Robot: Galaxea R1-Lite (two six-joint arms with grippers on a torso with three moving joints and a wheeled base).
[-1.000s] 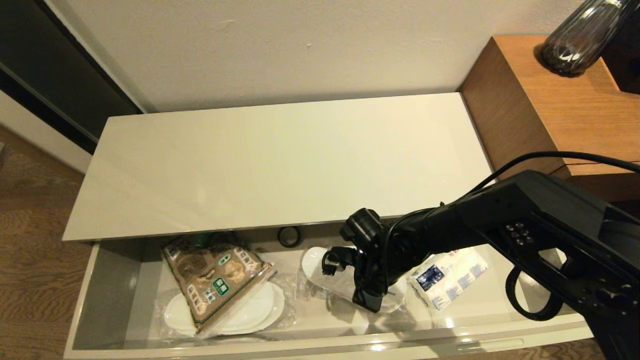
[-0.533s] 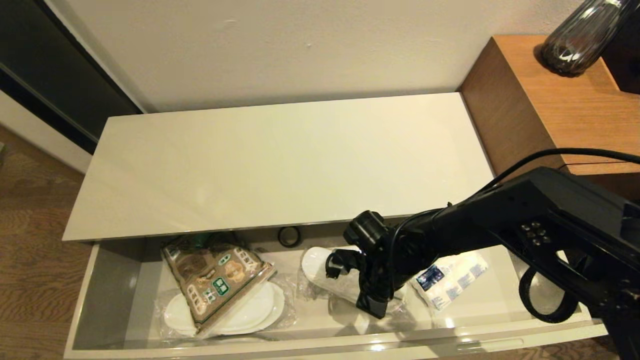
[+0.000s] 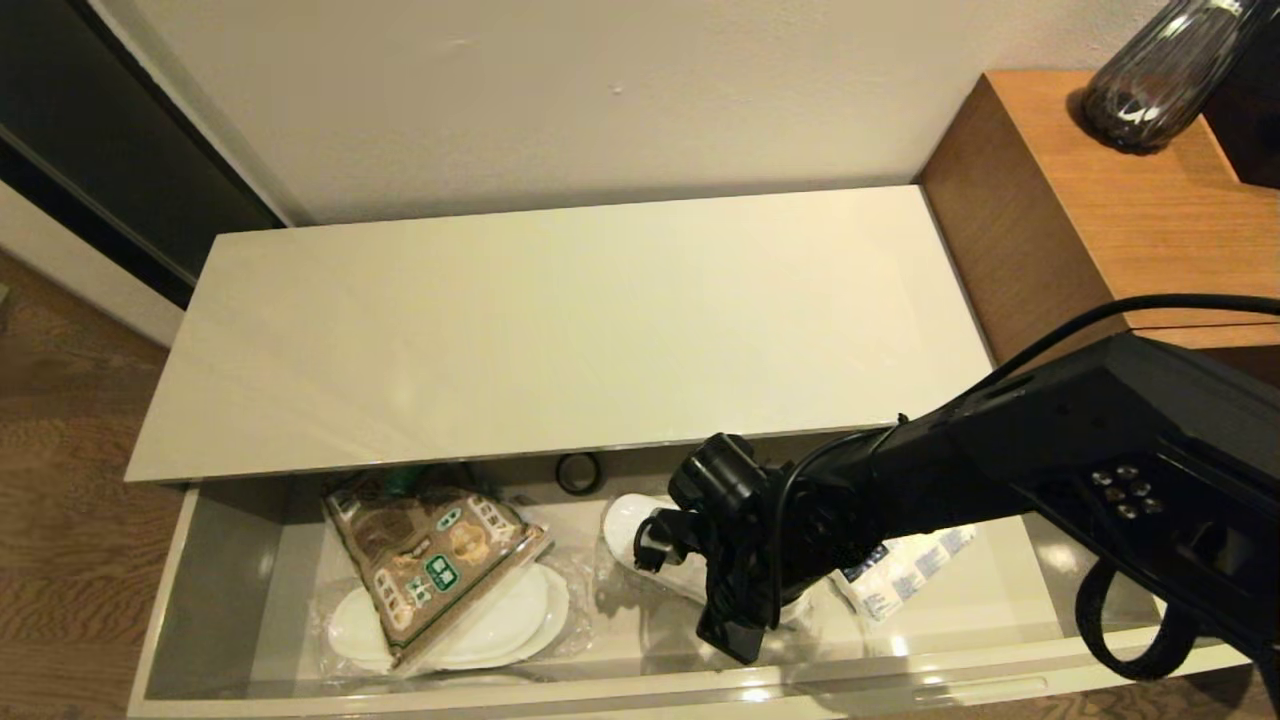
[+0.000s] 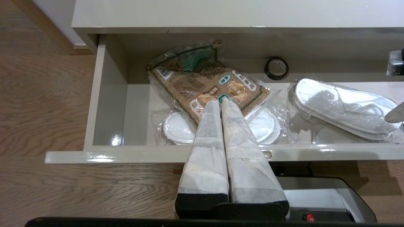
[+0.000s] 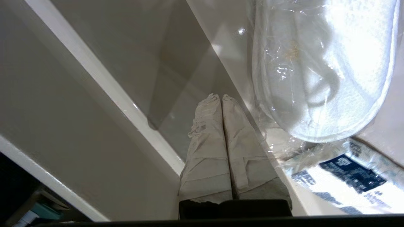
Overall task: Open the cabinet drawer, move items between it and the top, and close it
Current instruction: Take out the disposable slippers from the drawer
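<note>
The drawer (image 3: 200, 560) stands pulled out under the top (image 3: 560, 330), which is bare, so none of the items has gone up yet. Over the last second the right arm has swung a little to the left and higher inside the drawer, covering more of the tissue pack; that reads as lining up for a pick, though nothing is held.

At the left, the snack bag (image 3: 430, 565) is a crinkly clear wedge printed brown and green, lying on a flat pair of white slippers (image 3: 350, 630) in glossy wrap. The left gripper (image 4: 221, 104) hangs outside the drawer front, its cloth-wrapped fingers (image 4: 205, 138) pressed together, empty and parked.

Toward the middle, the tape roll (image 3: 579, 472) is a small black ring at the back of the drawer. Next to it a second wrapped slipper pair (image 3: 630, 525) lies soft, flat and oval under shiny film.

The right gripper (image 5: 222, 97) points down just beside that pair, near the drawer's front wall, with its padded fingers (image 5: 210, 126) closed on nothing. It may be brushing the film, but the glare makes that hard to settle.

At the right, the tissue pack (image 3: 915, 565), white with a blue label, lies soft and pillowy, partly under the arm
</note>
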